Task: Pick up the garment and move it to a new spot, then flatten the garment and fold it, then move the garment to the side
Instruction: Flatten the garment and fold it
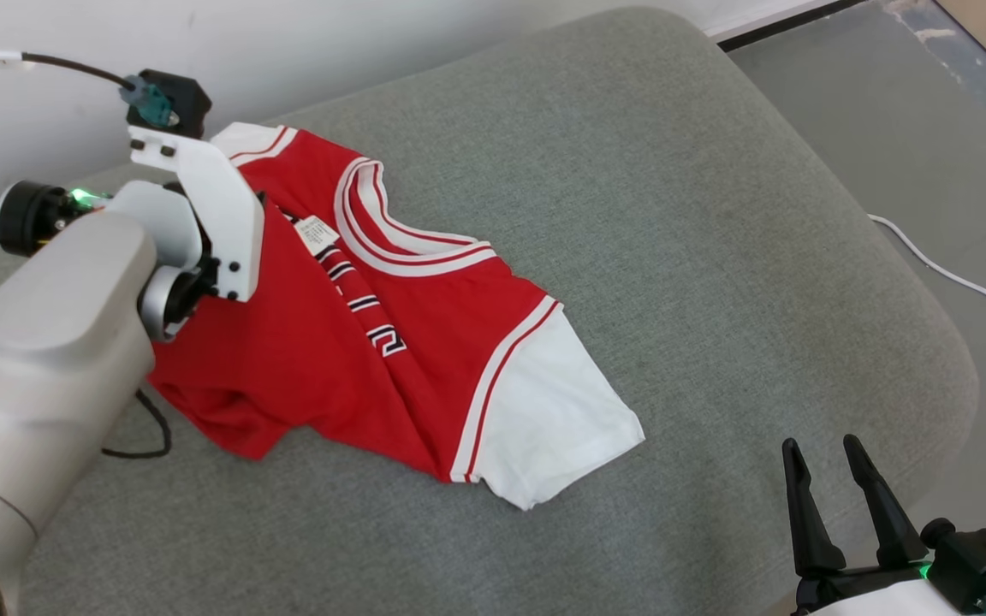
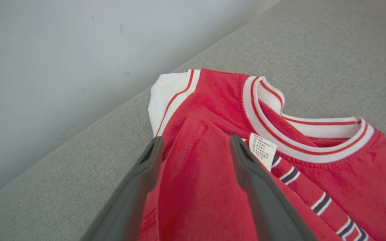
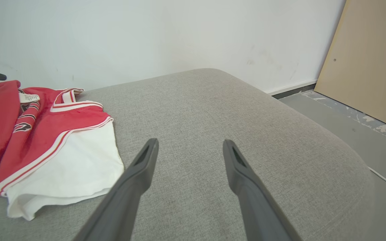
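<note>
**Inspector:** Surface and room?
**Assessor:** A grey upholstered cushion [image 1: 715, 257] stood against a white wall [image 1: 31, 103], with grey floor [image 1: 929, 128] on the right.
**Inspector:** Garment?
**Assessor:** The red-and-white jersey [image 1: 373, 342] lay rumpled on the cushion's left part. Its long axis ran sleeve to sleeve, far left to near right, and its collar [image 1: 390, 231] faced far right.
**Inspector:** Grippers?
**Assessor:** The left gripper [image 2: 196, 140] was spread wide astride a raised part of the jersey, clamping nothing. The right gripper [image 1: 822, 442] was spread wide and empty.

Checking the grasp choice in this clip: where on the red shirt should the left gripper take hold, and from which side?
Probably the raised red fold beside the care label. It stands up off the rest of the shirt, and the open left gripper has a finger on each side of it, pointing toward the collar. Closing from above there should pinch cloth without digging into the cushion.
</note>
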Robot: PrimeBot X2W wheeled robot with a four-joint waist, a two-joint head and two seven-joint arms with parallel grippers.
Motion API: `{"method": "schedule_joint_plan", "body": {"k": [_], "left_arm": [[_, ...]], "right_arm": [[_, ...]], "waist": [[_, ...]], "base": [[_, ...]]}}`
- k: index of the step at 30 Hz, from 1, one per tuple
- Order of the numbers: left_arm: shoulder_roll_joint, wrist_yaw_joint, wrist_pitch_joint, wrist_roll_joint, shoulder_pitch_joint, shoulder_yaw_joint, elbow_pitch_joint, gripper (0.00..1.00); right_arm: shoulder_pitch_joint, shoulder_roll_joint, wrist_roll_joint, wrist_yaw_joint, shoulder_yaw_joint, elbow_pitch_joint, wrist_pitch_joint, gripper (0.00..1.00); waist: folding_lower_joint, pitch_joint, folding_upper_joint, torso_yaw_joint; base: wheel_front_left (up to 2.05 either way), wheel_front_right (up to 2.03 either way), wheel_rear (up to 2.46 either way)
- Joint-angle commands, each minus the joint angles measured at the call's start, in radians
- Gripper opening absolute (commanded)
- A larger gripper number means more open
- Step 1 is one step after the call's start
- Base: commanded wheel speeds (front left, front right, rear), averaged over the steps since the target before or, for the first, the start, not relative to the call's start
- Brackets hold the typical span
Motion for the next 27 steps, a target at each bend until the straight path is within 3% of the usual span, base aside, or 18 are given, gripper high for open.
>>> {"method": "schedule_joint_plan", "body": {"k": [1, 8, 27], "left_arm": [[0.008, 0.000, 0.009, 0.006, -0.013, -0.004, 0.002, 1.00], [0.002, 0.008, 0.045, 0.023, -0.059, -0.016, 0.006, 1.00], [0.010, -0.042, 0.165, 0.010, -0.118, -0.049, 0.007, 1.00]], "right_arm": [[-0.014, 0.001, 0.008, -0.002, -0.001, -0.005, 0.001, 1.00], [-0.019, 0.006, 0.018, -0.002, -0.006, -0.006, 0.001, 1.00], [-0.035, 0.013, 0.029, -0.002, 0.018, -0.006, 0.001, 1.00]], "waist": [[-0.0001, 0.009, 0.0000, -0.001], [-0.0001, 0.047, 0.0000, -0.003], [-0.0001, 0.099, 0.0000, -0.005]], "base": [[0.00, 0.00, 0.00], [0.00, 0.00, 0.00], [0.04, 0.04, 0.04]]}}
